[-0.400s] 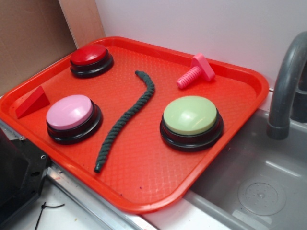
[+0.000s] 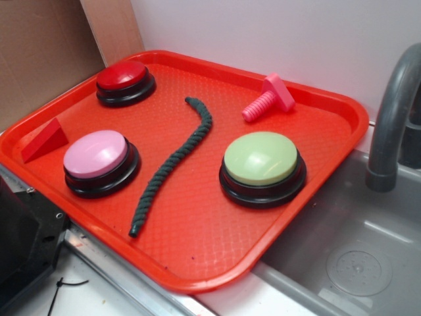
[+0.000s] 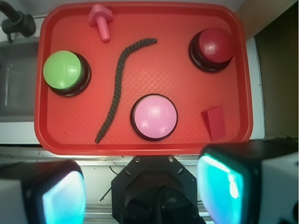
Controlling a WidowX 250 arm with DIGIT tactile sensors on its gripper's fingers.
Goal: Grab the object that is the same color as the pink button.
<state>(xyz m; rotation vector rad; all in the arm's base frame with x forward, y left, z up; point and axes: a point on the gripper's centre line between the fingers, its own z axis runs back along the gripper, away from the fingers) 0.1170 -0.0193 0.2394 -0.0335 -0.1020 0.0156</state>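
The bright pink toy bolt [image 2: 268, 98] [image 3: 101, 20] lies on its side at the far edge of the red tray [image 2: 197, 263] [image 3: 140, 147], ribbed shaft pointing toward the tray's middle. The pink button [image 2: 96, 155] [image 3: 154, 116] stands near the tray's front edge. In the wrist view my gripper [image 3: 142, 186] is open, high above the robot base and short of the tray, with nothing between its two pads [image 3: 219, 186]. The gripper does not appear in the exterior view.
A dark green rope [image 2: 177, 158] [image 3: 119, 86] curves across the tray's middle. A green button [image 2: 262, 161] [image 3: 63, 71], a red button [image 2: 123, 78] [image 3: 214, 45] and a red wedge block [image 2: 45, 139] [image 3: 214, 122] also sit on the tray. A grey sink [image 2: 355, 257] and faucet [image 2: 395, 125] lie beside it.
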